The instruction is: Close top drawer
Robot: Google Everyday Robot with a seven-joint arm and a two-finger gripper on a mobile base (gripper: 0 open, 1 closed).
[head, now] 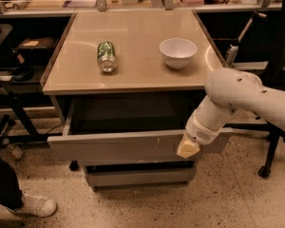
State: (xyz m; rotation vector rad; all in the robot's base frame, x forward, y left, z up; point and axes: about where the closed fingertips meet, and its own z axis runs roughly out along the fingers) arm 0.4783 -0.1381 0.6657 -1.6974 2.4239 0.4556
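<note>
The top drawer (118, 146) is a wide grey drawer with a flat front and small pale scratches right of its middle. It stands pulled out from under the beige tabletop, its dark inside showing. My gripper (187, 149) is at the right part of the drawer front, its pale tip against or just in front of the panel. The white arm reaches in from the right.
A green can (106, 56) lies on its side on the tabletop (133, 75), and a white bowl (178, 52) stands to its right. A narrower grey drawer front (137, 177) sits below. A person's shoe (33, 205) is at lower left. Chair wheels (265, 171) stand at right.
</note>
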